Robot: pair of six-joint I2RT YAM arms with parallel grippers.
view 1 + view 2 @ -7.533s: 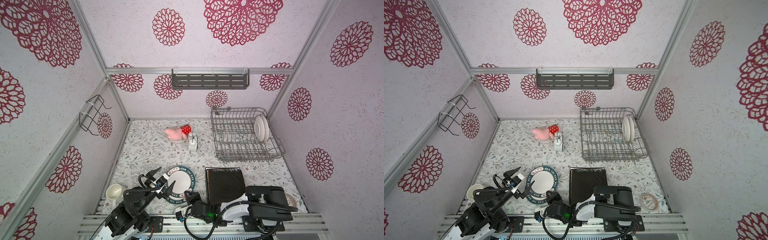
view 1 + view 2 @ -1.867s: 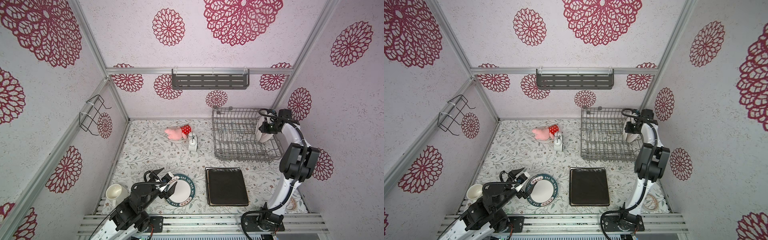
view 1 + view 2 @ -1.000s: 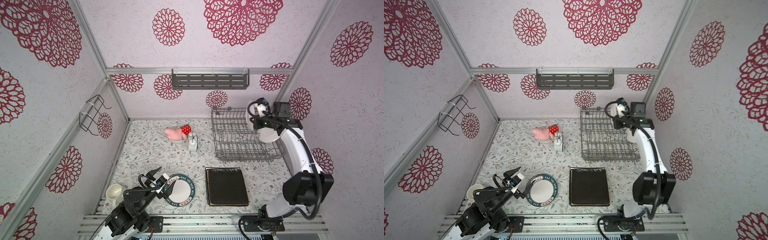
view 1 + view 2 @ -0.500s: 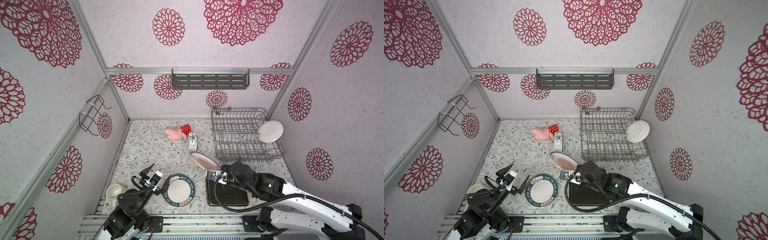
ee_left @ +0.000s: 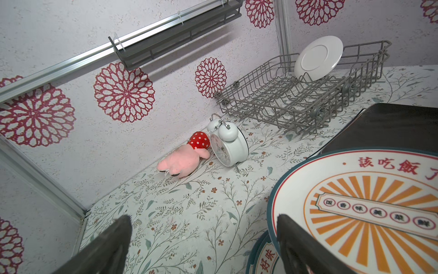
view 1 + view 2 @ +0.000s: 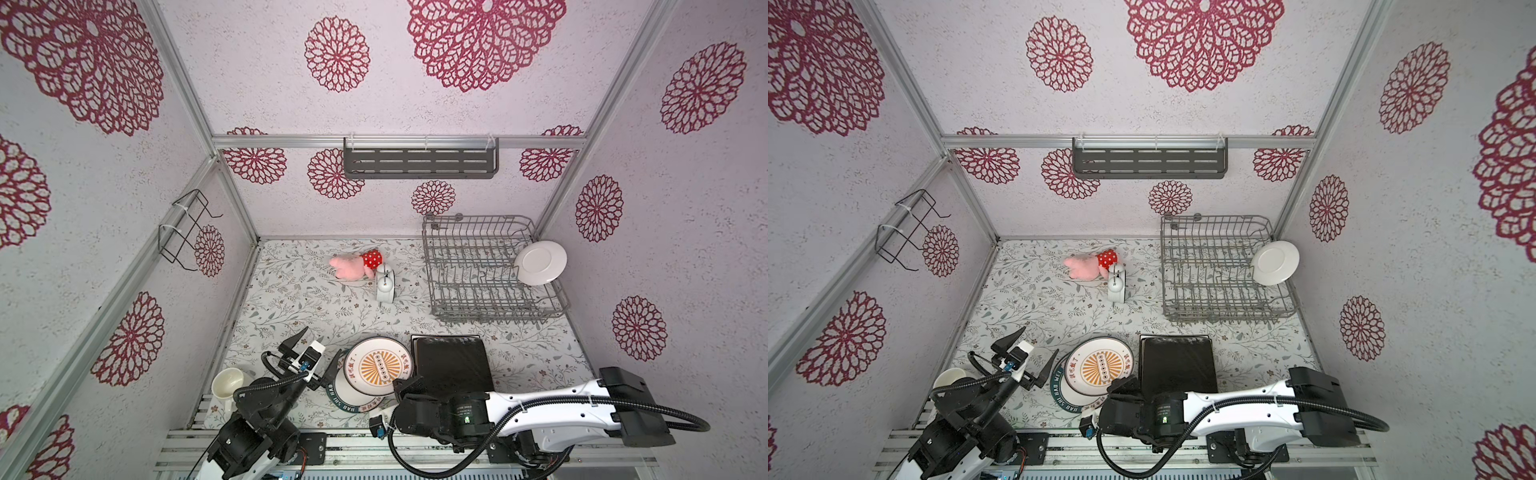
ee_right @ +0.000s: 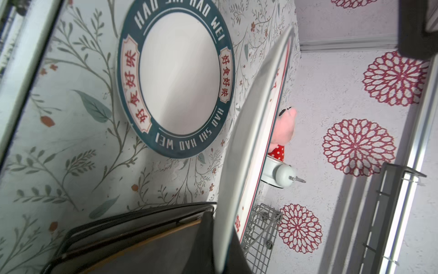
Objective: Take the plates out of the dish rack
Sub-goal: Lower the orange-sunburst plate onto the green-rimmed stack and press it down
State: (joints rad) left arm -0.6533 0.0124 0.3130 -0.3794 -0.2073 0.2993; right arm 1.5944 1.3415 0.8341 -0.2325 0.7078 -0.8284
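Now: setting the sunburst plate down on the teal-rimmed one

Lower left of both top views: left gripper (image 6: 311, 351), black jaws spread wide, holding nothing, just beside the plates. White ceramic mug (image 6: 227, 385) sits further left near the front rail.

Lower middle: round white plate with orange sunburst print (image 6: 379, 365) is clenched by its near rim in the right gripper (image 7: 222, 251), jaws closed on the edge. In the right wrist view it hangs tilted and clear above the round white plate with dark teal lettered rim (image 7: 175, 80), which lies flat on the floral tabletop (image 6: 299, 299). Dark brown-black square plates (image 6: 451, 361) are stacked just to the right, touching or nearly so; cannot tell.

Advice, as a judgement: level the sunburst plate first, centre it over the teal rim, lower until it seats, then let go. Keep it off the square stack's edge. Keep the left jaws away.

Upper right: grey metal wire dish rack (image 6: 469, 266) holds one plain round white plate (image 6: 540, 262) upright at its right side. That one is left to unload.
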